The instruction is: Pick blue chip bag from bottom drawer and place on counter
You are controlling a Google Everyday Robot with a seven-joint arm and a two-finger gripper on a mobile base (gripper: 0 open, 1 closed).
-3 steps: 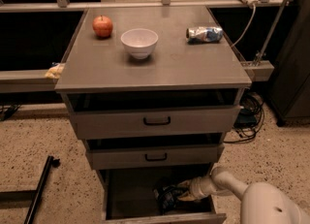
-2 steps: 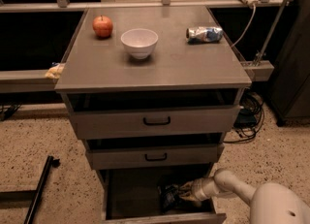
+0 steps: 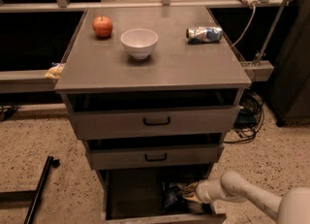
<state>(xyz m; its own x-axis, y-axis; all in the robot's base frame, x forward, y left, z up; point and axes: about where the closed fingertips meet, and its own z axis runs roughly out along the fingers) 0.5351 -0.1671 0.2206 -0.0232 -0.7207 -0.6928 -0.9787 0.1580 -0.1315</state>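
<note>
Gripper [image 3: 191, 192] sits low inside the open bottom drawer [image 3: 130, 195], right at the crumpled blue chip bag [image 3: 170, 198]. Whether it holds anything I cannot tell. Bag's long axis is lost in shadow.

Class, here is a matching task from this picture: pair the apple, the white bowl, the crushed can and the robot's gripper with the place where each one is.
Things:
1. apple
2. white bowl
3. crushed can
4. gripper

Places:
A. down in the open bottom drawer, at the blue chip bag
B. on the counter, back left as pictured
C. on the counter, back right as pictured
D. on the counter, between the other two items

Pairs: 1-B, 2-D, 3-C, 4-A
</note>
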